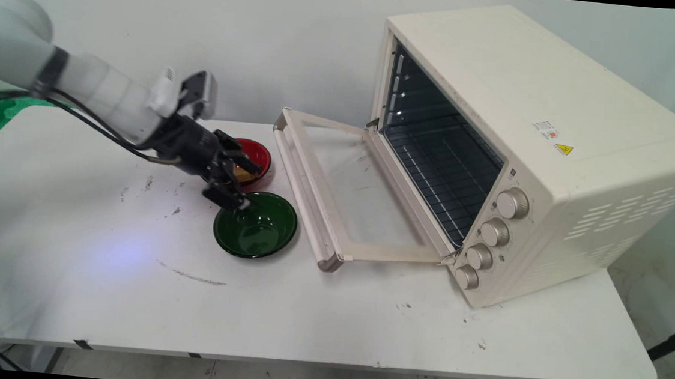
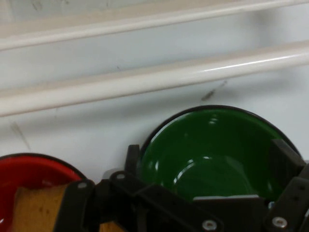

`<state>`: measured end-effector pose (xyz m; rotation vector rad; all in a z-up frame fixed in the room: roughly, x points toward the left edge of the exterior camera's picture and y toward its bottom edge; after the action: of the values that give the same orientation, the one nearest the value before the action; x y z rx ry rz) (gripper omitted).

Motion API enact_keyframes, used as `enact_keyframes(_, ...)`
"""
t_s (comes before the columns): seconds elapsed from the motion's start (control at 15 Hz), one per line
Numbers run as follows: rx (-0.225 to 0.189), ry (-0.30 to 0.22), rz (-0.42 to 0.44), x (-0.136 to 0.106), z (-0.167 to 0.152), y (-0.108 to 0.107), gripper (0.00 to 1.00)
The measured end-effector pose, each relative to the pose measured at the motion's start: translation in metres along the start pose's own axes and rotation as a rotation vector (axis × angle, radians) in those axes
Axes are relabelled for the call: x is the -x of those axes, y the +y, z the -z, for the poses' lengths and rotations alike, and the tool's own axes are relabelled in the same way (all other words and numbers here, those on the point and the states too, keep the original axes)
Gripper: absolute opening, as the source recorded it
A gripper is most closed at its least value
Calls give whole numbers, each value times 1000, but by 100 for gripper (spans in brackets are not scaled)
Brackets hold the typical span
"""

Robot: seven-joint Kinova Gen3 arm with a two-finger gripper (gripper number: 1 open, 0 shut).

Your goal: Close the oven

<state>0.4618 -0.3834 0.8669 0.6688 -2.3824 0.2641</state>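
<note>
The black fingers [image 2: 131, 157] stand apart and hold nothing. In the hand view, one rises just outside the near rim of the green bowl [image 2: 212, 154] and the other rises at the bowl's opposite side, so the pair seems to straddle it. Whether either finger touches the rim cannot be told. In the main view the fingers [image 1: 234, 200] appear over that edge of the green bowl [image 1: 259, 231] that faces away from the oven [image 1: 500, 106].

The green bowl shows a glossy inside with nothing in it. It rests on the tabletop [image 1: 303, 319] just beside the handle [image 1: 304, 193] of the oven's door [image 1: 338, 177].

A red bowl [image 1: 262, 154] stands close beside the green one, farther back along the same handle and partly hidden by the hand. It holds a tan piece [image 2: 34, 208] whose kind cannot be made out.

The door is folded fully down toward both bowls, its glass pane level with the tabletop. The cavity behind it is open, with a wire rack [image 1: 440, 179] and no dish on it. Four knobs [image 1: 494, 232] run down the oven's front beside the opening.
</note>
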Motion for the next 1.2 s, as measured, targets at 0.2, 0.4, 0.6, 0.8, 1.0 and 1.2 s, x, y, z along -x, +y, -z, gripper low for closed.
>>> enact_keyframes(0.2,-13,4,12,0,-27,-3,100)
enact_keyframes(0.4,-19,14,20,-1,-43,-5,0)
enact_keyframes(0.6,-22,33,23,-3,-56,-7,0)
enact_keyframes(0.8,-22,64,24,-5,-62,-8,0)
enact_keyframes(1.0,-20,96,22,-8,-62,-9,0)
enact_keyframes(1.2,-16,164,17,-15,-53,-15,0)
